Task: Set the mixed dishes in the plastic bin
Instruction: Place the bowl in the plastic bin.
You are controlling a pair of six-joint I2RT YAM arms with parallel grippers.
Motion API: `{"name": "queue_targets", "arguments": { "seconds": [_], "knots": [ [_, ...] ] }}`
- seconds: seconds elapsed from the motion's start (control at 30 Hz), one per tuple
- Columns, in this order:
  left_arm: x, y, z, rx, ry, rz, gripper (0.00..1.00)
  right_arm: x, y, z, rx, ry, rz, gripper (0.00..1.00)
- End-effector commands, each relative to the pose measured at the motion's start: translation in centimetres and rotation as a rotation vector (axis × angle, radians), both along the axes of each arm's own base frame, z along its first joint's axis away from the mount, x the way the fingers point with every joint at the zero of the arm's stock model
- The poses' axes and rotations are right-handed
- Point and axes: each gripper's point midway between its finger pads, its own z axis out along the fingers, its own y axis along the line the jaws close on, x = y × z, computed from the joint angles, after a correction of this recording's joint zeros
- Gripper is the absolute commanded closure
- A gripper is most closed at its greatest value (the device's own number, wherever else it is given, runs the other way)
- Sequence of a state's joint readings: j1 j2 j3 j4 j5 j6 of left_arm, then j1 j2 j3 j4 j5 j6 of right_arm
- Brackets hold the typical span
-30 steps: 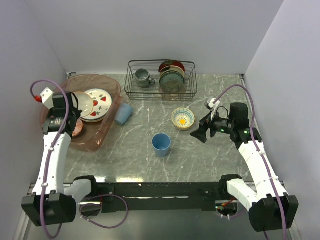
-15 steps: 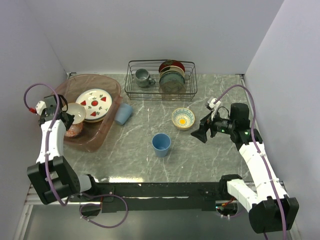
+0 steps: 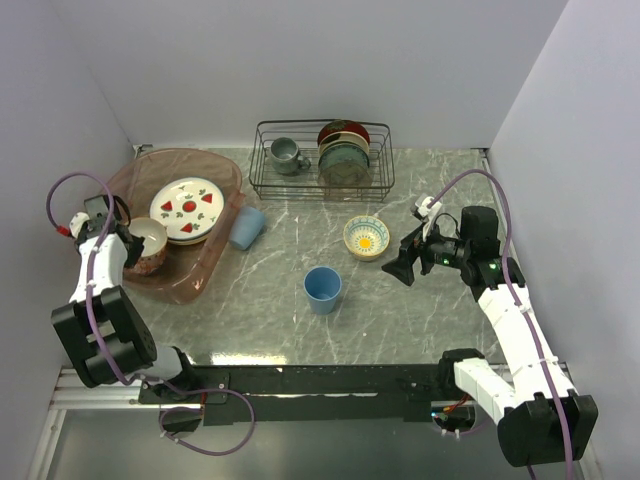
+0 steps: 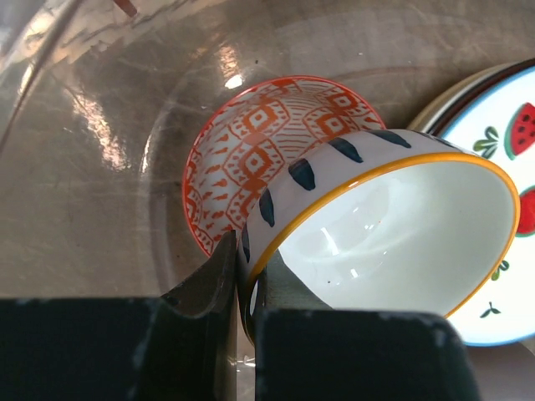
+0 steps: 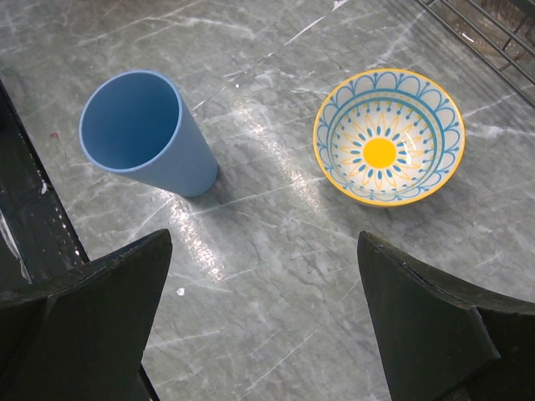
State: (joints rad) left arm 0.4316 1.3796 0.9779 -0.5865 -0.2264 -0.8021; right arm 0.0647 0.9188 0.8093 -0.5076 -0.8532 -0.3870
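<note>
The pinkish translucent plastic bin (image 3: 195, 268) stands at the left. In it lie the white strawberry plate (image 3: 187, 208), stacked on another plate, and a red-patterned bowl (image 4: 251, 150). My left gripper (image 3: 128, 240) is shut on the rim of the cream bowl (image 4: 393, 225), holding it tilted just above the red-patterned bowl. One light-blue cup (image 3: 247, 227) lies on its side against the bin's outer right wall. Another light-blue cup (image 3: 322, 289) stands upright mid-table, also in the right wrist view (image 5: 146, 134). My right gripper (image 5: 263, 288) is open and empty above the table.
A yellow-and-blue patterned bowl (image 3: 366, 237) sits on the table right of centre, left of my right gripper (image 3: 405, 265). A black wire rack (image 3: 322, 160) with a grey mug and upright plates stands at the back. Walls close in left, right and back.
My left gripper has carried the cream bowl from over the strawberry plate leftwards and nearer, to above the red-patterned bowl. The right arm has not moved.
</note>
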Motion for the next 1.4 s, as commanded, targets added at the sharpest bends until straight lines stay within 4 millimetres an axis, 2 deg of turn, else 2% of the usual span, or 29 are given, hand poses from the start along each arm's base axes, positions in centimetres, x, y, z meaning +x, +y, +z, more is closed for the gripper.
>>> {"name": "queue_targets", "arguments": {
  "seconds": [0.0, 0.37, 0.7, 0.73, 1.0, 1.1, 1.23, 1.37],
  "knots": [
    [1.3, 1.3, 0.9, 0.036, -0.063, 0.015, 0.97, 0.7, -0.3, 1.0, -0.008, -0.072, -0.009, 0.0],
    [1.1, 1.9, -0.2, 0.031, -0.021, 0.025, 0.91, 0.8, -0.4, 1.0, -0.01, -0.071, -0.018, 0.0],
    [0.9, 2.0, 0.2, 0.034, -0.026, 0.021, 0.78, 0.9, -0.6, 1.0, -0.013, -0.074, -0.023, 0.0],
    [0.9, 2.0, 0.1, 0.034, -0.026, 0.019, 0.74, 1.0, -0.6, 1.0, -0.013, -0.074, -0.026, 0.0],
    [1.0, 1.9, 1.0, 0.034, -0.042, 0.016, 0.72, 1.0, -0.8, 1.0, -0.016, -0.072, -0.033, 0.0],
    [0.9, 1.9, 1.6, 0.037, -0.049, 0.015, 0.64, 1.0, -0.8, 1.0, -0.017, -0.075, -0.034, 0.0],
    [0.9, 1.8, 2.6, 0.043, -0.064, 0.001, 0.44, 1.1, -0.8, 1.0, -0.017, -0.075, -0.034, 0.0],
    [0.8, 1.6, 4.1, 0.056, -0.093, -0.009, 0.3, 1.1, -0.9, 1.0, -0.019, -0.076, -0.036, 0.0]
  ]
}}
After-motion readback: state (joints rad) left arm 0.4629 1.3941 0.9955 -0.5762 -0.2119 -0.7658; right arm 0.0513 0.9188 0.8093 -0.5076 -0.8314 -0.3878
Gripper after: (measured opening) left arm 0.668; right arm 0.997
